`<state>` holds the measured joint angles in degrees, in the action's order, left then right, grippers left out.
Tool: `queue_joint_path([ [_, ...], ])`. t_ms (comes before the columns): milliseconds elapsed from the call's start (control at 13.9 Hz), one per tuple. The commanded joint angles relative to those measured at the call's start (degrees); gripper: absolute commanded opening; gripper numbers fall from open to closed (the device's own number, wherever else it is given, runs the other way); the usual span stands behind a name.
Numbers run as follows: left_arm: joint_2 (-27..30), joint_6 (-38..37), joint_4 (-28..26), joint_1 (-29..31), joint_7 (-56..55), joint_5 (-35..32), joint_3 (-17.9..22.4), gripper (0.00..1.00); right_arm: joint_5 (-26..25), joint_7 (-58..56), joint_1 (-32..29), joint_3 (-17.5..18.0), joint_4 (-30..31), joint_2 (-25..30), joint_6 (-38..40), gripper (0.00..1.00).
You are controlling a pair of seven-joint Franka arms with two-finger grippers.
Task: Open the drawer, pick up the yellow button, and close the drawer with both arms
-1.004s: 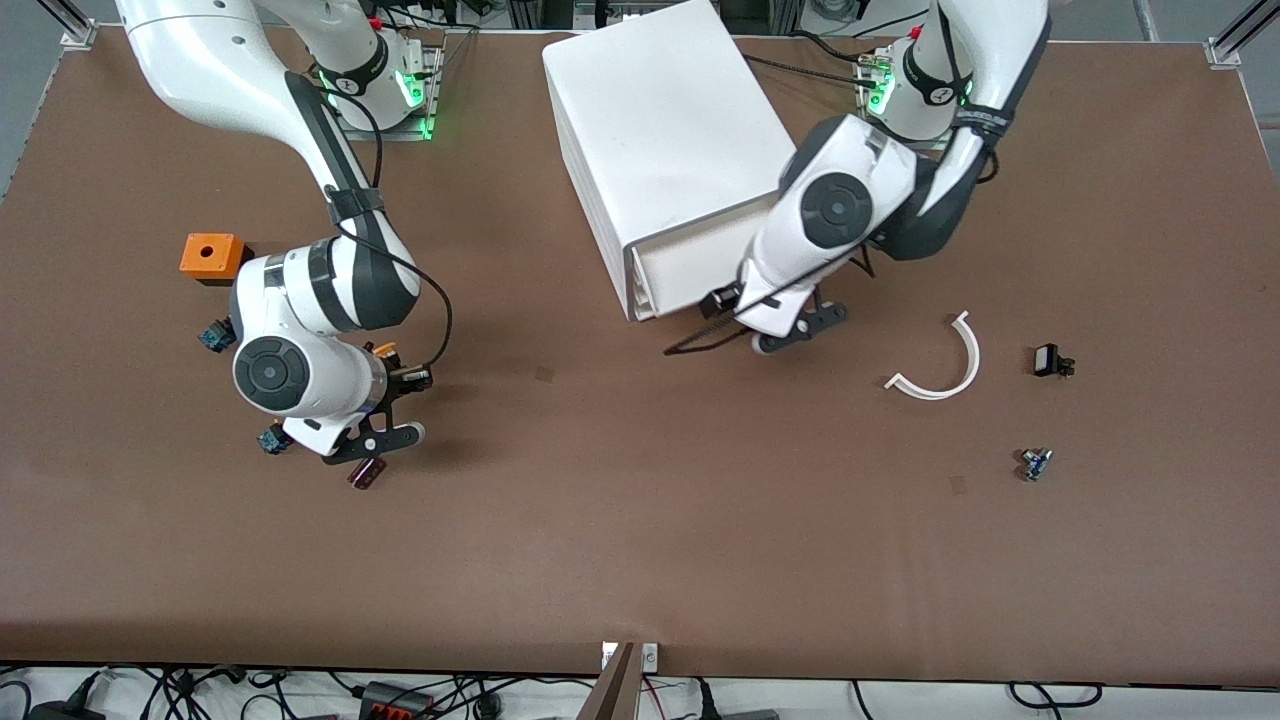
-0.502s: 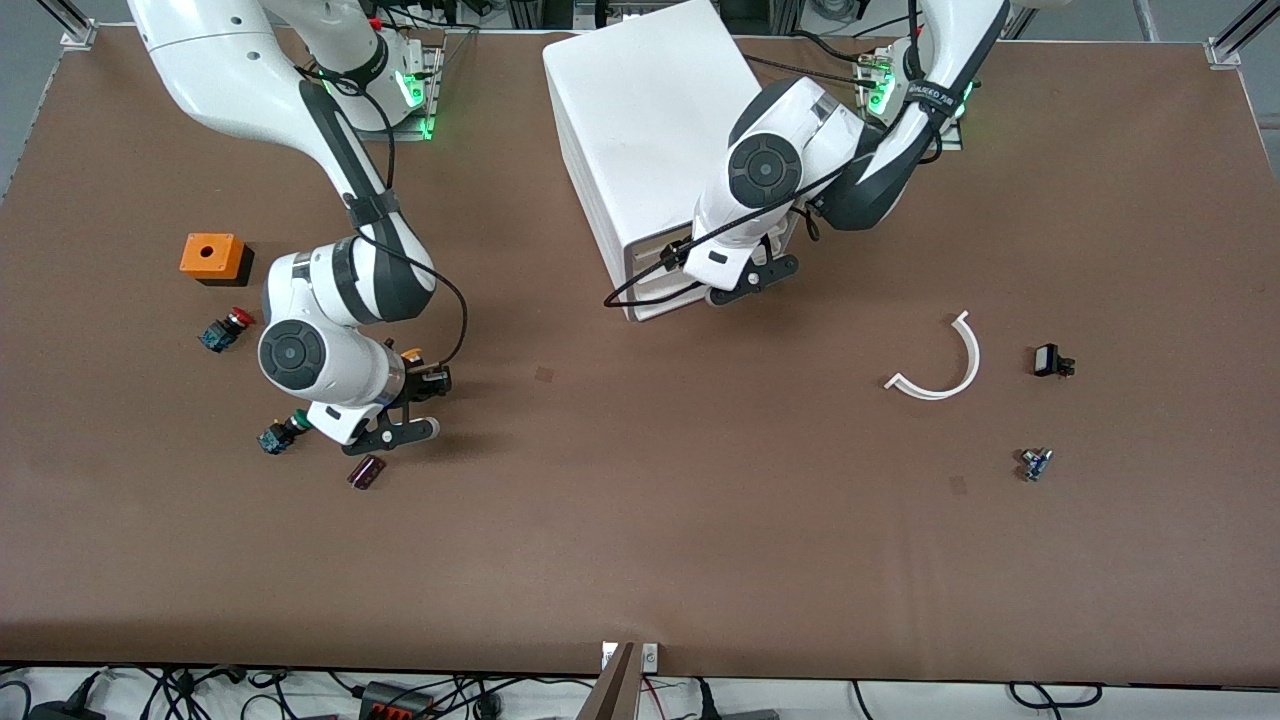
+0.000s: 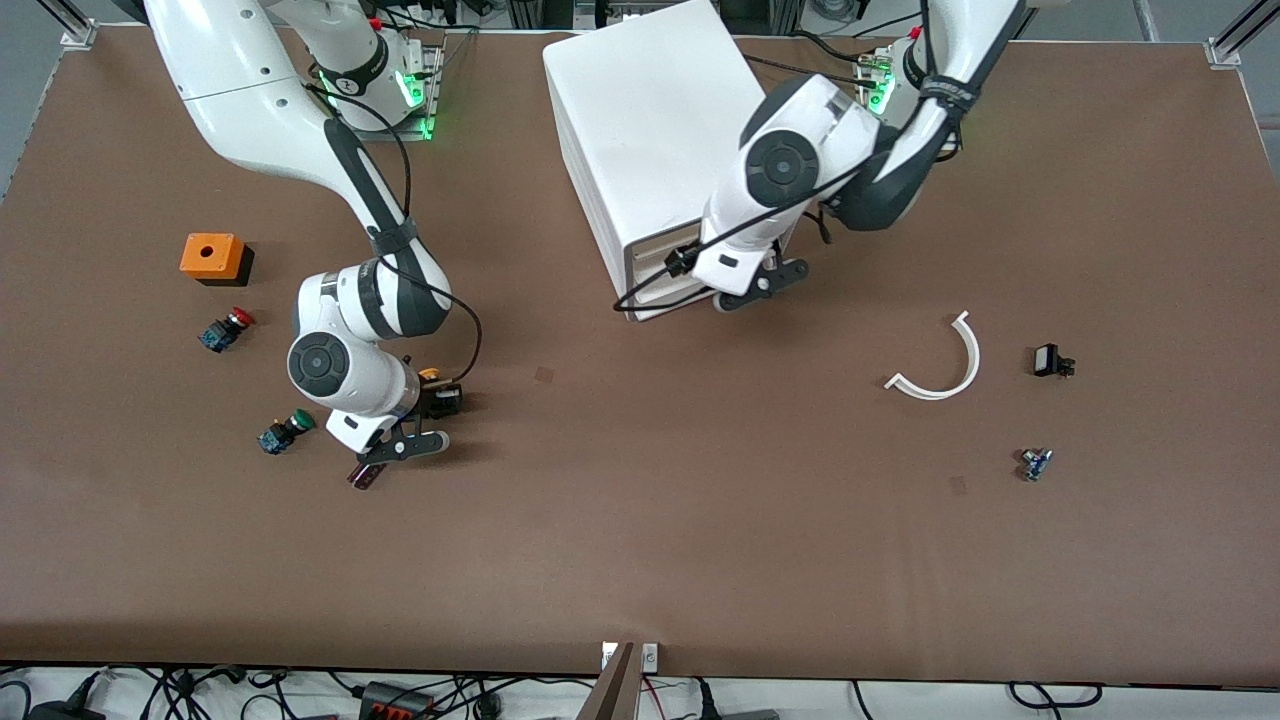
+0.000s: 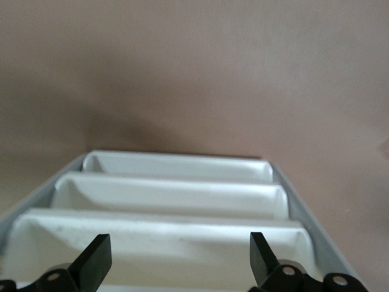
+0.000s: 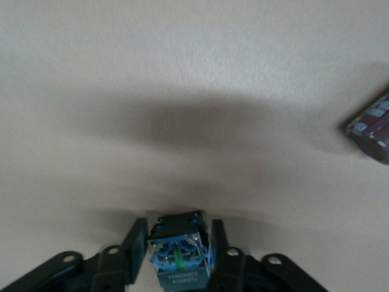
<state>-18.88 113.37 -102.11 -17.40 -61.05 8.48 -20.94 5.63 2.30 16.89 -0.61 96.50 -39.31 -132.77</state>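
while the right gripper (image 3: 425, 395) pinches the yellow-capped button (image 5: 178, 252) above the table (image 3: 640, 560) toward the right arm's end, the left gripper (image 4: 176, 258) hangs with fingers (image 4: 94, 260) spread at the front of the white cabinet (image 3: 650, 140), over its stacked drawers (image 4: 173, 198), near the table's top edge.

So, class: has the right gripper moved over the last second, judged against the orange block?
Yes. The right gripper, shut on the button, has moved away from the orange block, toward the left arm's end of the table.
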Motion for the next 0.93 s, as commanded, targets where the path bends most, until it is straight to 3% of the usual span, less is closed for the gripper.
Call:
queue_joint_path([
  [0, 0.8, -8.4, 5.7, 7.2, 9.1, -4.9, -0.6, 1.0, 0.4, 2.0, 0.2, 0.0, -4.9, 3.7, 9.1, 1.0],
  [143, 0.8, -12.0, 8.9, 11.0, 18.8, -8.5, -0.9, 1.0, -0.2, 2.4, -0.6, -0.5, -13.1, 4.2, 19.8, 1.0],
  [287, 1.1, -16.4, 11.9, 15.3, 28.2, -8.7, -0.6, 1.0, -0.2, 2.7, 0.0, -2.7, -17.1, 5.6, 25.3, 1.0],
  [502, 1.1, -26.2, 20.7, 22.5, 40.1, -8.6, -0.8, 1.0, -0.2, 5.6, -0.2, -4.3, -17.8, 9.9, 29.1, 1.0],
  [646, 2.6, -29.7, 22.9, 26.4, 50.8, -8.5, -0.5, 1.0, -0.8, 5.6, -0.4, -5.1, -17.8, 14.1, 31.1, 1.0],
  [717, 4.4, -30.0, 22.3, 26.6, 55.8, -8.6, 0.8, 1.0, -1.2, 5.2, -0.6, -5.7, -17.8, 16.1, 32.4, 1.0],
  [861, 7.8, -29.1, 19.3, 24.8, 67.5, -8.3, 7.1, 1.0, -1.3, 4.9, -0.7, -8.4, -17.8, 18.4, 33.6, 1.0],
])
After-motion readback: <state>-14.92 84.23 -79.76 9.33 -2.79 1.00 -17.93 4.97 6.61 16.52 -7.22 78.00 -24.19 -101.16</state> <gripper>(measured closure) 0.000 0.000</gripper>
